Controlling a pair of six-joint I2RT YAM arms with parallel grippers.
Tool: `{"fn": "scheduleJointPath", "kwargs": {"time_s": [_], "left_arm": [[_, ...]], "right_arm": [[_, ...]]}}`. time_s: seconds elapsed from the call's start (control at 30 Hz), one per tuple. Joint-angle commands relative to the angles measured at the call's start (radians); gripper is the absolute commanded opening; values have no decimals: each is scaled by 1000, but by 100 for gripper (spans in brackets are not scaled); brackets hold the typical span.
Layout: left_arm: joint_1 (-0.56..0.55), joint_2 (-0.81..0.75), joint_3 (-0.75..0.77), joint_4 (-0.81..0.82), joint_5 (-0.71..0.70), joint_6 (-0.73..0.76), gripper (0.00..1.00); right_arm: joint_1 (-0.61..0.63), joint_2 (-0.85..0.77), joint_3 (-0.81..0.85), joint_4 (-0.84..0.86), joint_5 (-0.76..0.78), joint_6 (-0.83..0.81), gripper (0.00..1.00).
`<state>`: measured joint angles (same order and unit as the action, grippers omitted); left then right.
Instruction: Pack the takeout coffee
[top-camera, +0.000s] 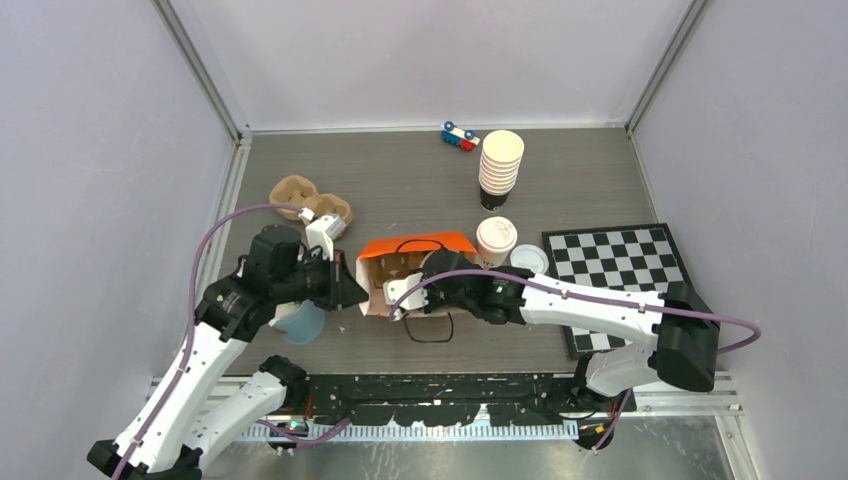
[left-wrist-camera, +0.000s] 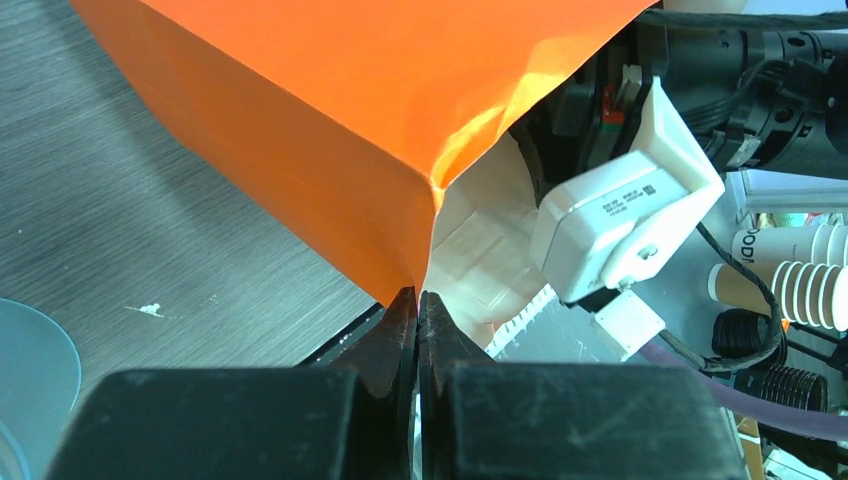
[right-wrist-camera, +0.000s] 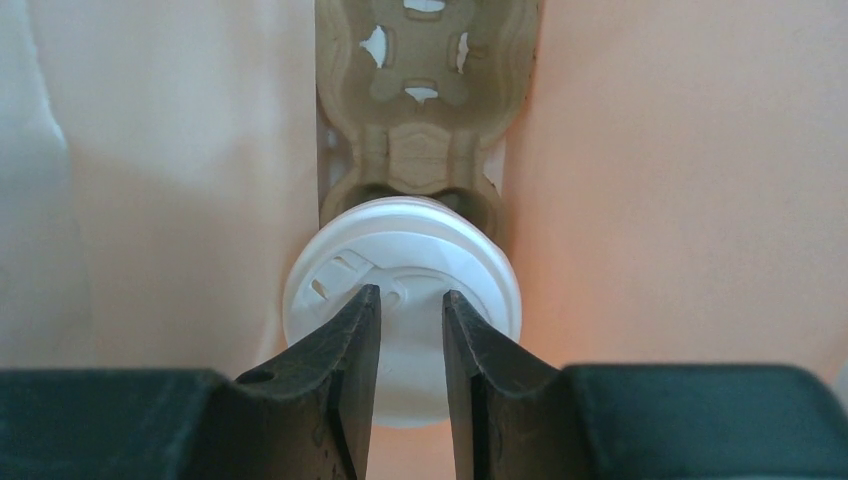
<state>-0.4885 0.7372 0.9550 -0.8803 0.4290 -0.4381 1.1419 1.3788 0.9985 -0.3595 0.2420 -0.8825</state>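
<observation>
The orange bag (top-camera: 415, 244) stands upright in the middle of the table. My left gripper (top-camera: 358, 290) is shut on the rim of the bag's mouth (left-wrist-camera: 350, 100), the fingertips (left-wrist-camera: 418, 295) pinching the orange paper. My right gripper (top-camera: 425, 272) reaches into the bag. In the right wrist view a lidded white coffee cup (right-wrist-camera: 400, 290) sits in a brown cardboard carrier (right-wrist-camera: 425, 100) inside the bag. The right gripper (right-wrist-camera: 412, 298) is slightly open just in front of the lid and grips nothing. A second lidded coffee cup (top-camera: 496, 240) stands right of the bag.
A loose white lid (top-camera: 529, 259) lies by the chessboard (top-camera: 620, 270). A tall stack of lidless cups (top-camera: 500, 165) and a toy car (top-camera: 460, 137) stand at the back. Another cardboard carrier (top-camera: 310, 200) lies at the left. A blue cup (top-camera: 300, 322) sits under my left arm.
</observation>
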Motion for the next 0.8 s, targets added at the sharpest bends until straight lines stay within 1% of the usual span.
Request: {"fn": "scheduleJointPath", "kwargs": {"time_s": [0.0,0.23,0.6,0.77], "left_arm": [[5,-14,-17,19,38,7,0],[5,-12,-14,22,55,13,0],[5,-18,-29,27,81,24,0],[5,-16,-32,45,89,13,0]], "right_arm": [[-10,-8,-24,90,36,22,34],[-18,-18,-87,149,55,50,34],[-29,-2,-121,208,117,74,35],[-43,8,-130,231,120,93,35]]}}
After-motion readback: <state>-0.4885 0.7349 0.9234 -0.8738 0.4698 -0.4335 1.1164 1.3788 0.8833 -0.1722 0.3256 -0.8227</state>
